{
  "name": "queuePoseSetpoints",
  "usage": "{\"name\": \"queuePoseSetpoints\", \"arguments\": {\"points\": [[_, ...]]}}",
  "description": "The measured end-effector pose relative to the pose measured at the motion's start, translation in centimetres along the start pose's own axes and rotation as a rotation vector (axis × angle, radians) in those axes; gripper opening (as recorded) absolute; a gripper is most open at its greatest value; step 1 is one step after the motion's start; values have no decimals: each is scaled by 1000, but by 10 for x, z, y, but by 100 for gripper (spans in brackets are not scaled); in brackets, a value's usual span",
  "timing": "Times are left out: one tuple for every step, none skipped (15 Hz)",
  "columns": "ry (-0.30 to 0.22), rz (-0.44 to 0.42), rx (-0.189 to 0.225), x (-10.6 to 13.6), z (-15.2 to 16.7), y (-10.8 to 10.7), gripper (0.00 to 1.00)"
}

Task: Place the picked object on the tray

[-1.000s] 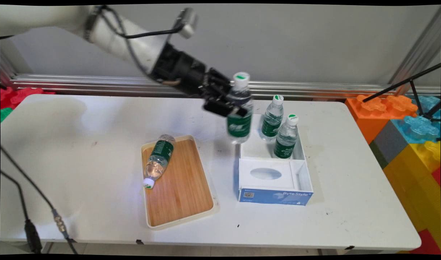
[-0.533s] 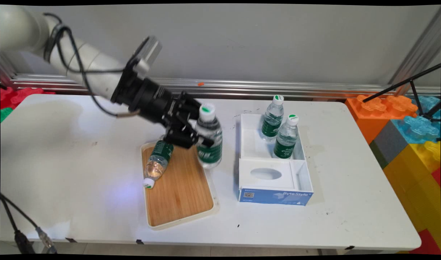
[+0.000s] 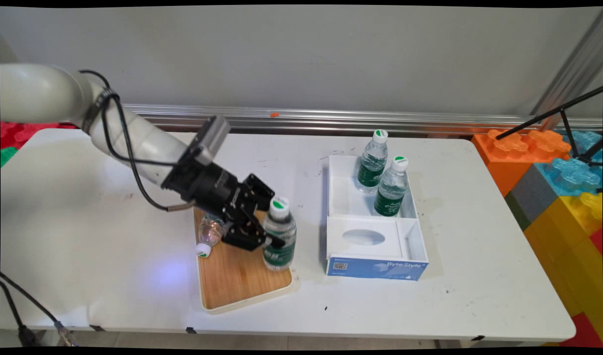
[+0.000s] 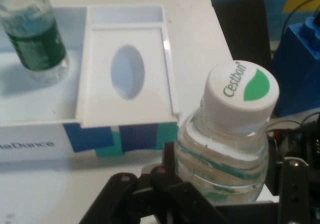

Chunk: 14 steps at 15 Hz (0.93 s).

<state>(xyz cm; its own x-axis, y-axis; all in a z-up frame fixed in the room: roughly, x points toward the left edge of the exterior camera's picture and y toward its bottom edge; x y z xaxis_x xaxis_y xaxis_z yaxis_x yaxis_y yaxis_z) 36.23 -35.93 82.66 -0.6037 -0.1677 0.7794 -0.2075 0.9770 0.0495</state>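
Gripping a water bottle [image 3: 280, 236] around its middle, my pincer [image 3: 262, 235] has its jaws closed on the green label, coming at it from the left in the main view. I see the bottle upright with its white and green cap [image 3: 280, 207] on top, over the right part of the wooden tray [image 3: 242, 281]. Its base looks to be on the wood or just above it; I cannot tell which from this angle.

Through the hand view the same bottle [image 4: 225, 159] fills the lower right, cap [image 4: 242, 92] lettered and tipped slightly toward the camera, with black linkage on either side of it.

Behind the pincer, a second bottle [image 3: 210, 231] lies on its side on the tray, mostly hidden by the hand, its cap toward the tray's left rim.

Right of the tray, near but apart, sits the white box [image 3: 415, 246] with a blue front. Two more bottles [image 3: 372, 162] [image 3: 391, 187] stand in its far compartment. All of it rests on the white table [image 3: 84, 236].
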Motion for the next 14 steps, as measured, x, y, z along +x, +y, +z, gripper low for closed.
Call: {"name": "queuePoseSetpoints", "arguments": {"points": [[-7,-3,-7,-4,4,0,0],[-15,-4,-15,-8,9,1,0],[-22,-6,-22,-13,13,1,0],[-28,-7,-27,-16,17,1,0],[-32,-7,-32,-19,20,1,0],[-36,-7,-38,-22,23,2,0],[-40,-6,-42,-25,26,2,0],[-42,-3,-43,-27,27,2,0],[-43,1,-42,-29,29,1,0],[-42,5,-40,-30,30,1,0],[-41,8,-40,-32,31,0,100],[-39,10,-40,-33,31,0,100],[-37,13,-39,-34,30,0,100],[-37,15,-39,-35,29,0,100]]}}
